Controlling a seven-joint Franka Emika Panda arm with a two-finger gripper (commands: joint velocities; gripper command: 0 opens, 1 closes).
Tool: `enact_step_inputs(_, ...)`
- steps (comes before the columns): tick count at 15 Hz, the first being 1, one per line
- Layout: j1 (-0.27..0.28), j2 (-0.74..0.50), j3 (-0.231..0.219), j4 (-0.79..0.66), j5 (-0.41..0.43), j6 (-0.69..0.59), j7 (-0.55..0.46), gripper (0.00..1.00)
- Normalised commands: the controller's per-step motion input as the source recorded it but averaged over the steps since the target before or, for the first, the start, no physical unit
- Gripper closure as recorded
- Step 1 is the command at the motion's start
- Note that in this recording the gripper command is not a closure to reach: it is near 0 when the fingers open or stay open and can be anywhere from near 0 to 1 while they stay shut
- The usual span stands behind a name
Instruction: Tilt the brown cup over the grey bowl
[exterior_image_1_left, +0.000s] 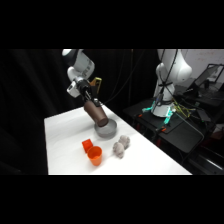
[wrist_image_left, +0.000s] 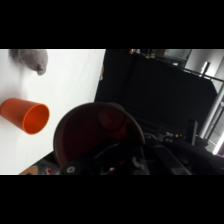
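Black drapes behind everything, with a dark side bench of gear and cables off to the right. White tabletop (exterior_image_1_left: 65, 145) running from upper left toward the lower right, brightly lit against all that dark.

Reaching in from above at upper left: white arm, bent down toward the middle of the tabletop, ending in the claw (exterior_image_1_left: 89, 99). Pinched on the brown cup (exterior_image_1_left: 96, 113) near its upper end, black linkage crowding the bottom of the wrist view. Brown cup tilted steeply, its lower end down and to the right, hanging right over the grey bowl (exterior_image_1_left: 106, 129); touching the bowl or just above it, cannot tell. Seen from the wrist, brown cup (wrist_image_left: 97, 137) filling the lower centre, dark maroon inside, mouth facing the camera.

Grey bowl sitting low and round near the tabletop's far right edge, partly covered by the cup's lower end.

Nearer the front, to the right of the orange pair: lumpy pale grey object (exterior_image_1_left: 120, 147), just in front of the bowl; same lump at the top left corner of the wrist view (wrist_image_left: 31, 59).

Smallest: an orange cup and an orange-red block in front of the bowl, the cup (exterior_image_1_left: 94, 156) upright with mouth open upward, the block touching it behind. Orange cup in the wrist view (wrist_image_left: 25, 115), mouth pointing to the right.
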Motion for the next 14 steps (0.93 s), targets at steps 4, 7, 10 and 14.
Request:
enact_step_inputs(4,0.408,-0.78,0.005,-0.58,-0.347,0.71,0.34,0.08)
enact_step_inputs(7,0.432,-0.66,0.214,-0.66,-0.400,0.90,0.46,0.08)
enact_step_inputs(10,0.403,-0.35,0.333,-0.55,-0.445,0.95,0.53,0.08)
enact_step_inputs(14,0.238,-0.03,0.241,-0.28,-0.682,0.65,0.62,0.08)
